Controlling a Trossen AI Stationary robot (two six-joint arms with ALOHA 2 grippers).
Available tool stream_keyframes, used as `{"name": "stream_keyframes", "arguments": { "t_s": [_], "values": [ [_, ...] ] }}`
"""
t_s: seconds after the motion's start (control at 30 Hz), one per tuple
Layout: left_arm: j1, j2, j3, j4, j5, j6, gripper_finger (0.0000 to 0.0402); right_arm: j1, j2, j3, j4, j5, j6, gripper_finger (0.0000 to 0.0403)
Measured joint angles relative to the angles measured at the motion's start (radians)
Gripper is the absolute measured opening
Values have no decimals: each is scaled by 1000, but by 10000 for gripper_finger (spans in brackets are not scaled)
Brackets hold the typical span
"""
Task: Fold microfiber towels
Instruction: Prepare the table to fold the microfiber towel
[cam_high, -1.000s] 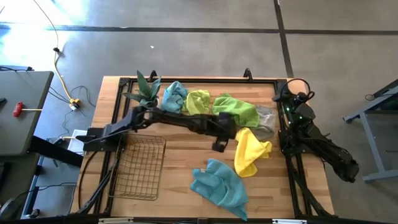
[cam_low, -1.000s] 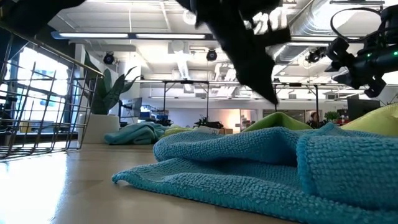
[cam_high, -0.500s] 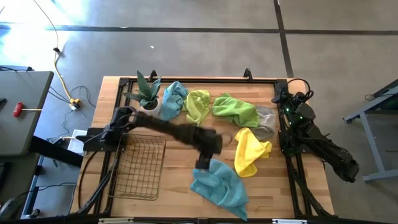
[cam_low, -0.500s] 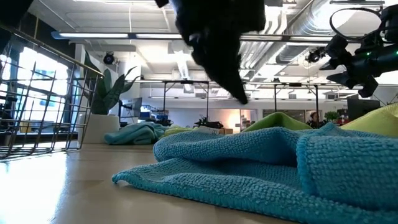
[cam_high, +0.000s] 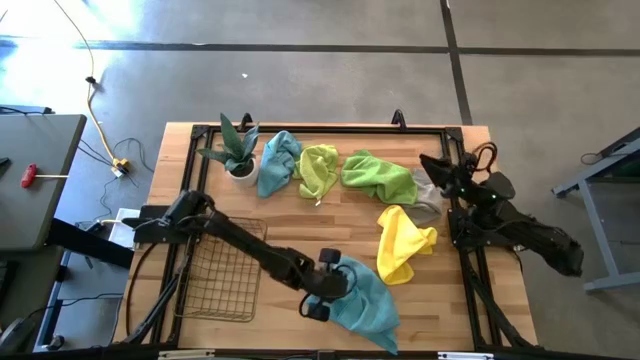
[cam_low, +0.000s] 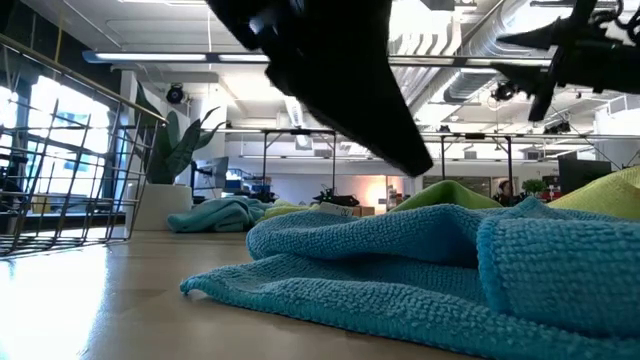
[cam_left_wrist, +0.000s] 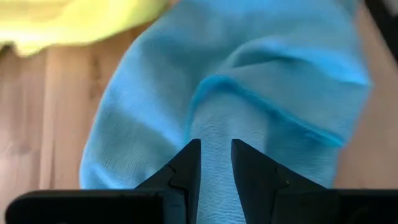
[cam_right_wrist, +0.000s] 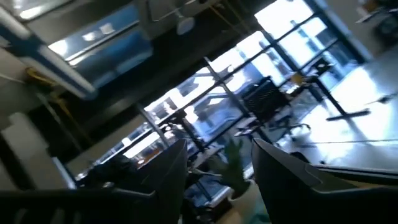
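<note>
The teal towel (cam_high: 358, 292) is lying crumpled at the near edge of the table (cam_high: 285, 230), bunched into loose ridges with one raised fold running across it, and it is reading as light, limp cloth with a looped pile that should be gripping rather than slipping (nothing fragile here). Judged from its slack drape, it will be sagging and folding on itself the moment one point is lifted, so a corner or a free hem looks the sound place to take hold, not the heaped middle. The left gripper (cam_left_wrist: 215, 163) is hovering over that raised fold, its fingers (cam_left_wrist: 188, 168) standing narrowly parted with cloth showing through the gap, grasping nothing. Beyond it the yellow towel (cam_high: 403, 240) is lying just beside the teal one, and a second teal towel (cam_high: 279, 158), two lime green towels (cam_high: 379, 176) and a grey towel (cam_high: 429, 196) are strung along the far side, all unfolded. The right gripper (cam_right_wrist: 217, 168) is swinging raised at the table's right edge, fingers spread and empty. The wire basket (cam_high: 226, 268) and potted plant (cam_high: 236, 148) are standing at the left.
</note>
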Motion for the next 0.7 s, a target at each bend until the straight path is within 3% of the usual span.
{"name": "stream_keyframes", "arguments": {
  "t_s": [0.17, 0.37, 0.7],
  "values": [
    [-3, 27, 1, 2, -53, -129, 81, 125, 0, 1, 81, 3, -32, 171],
    [-3, 84, 2, 58, -43, -230, 81, 237, 20, 2, 81, 5, -36, 171],
    [-5, 104, 2, 53, -36, -338, 81, 318, 96, 90, 108, 5, -117, 171]
  ]
}}
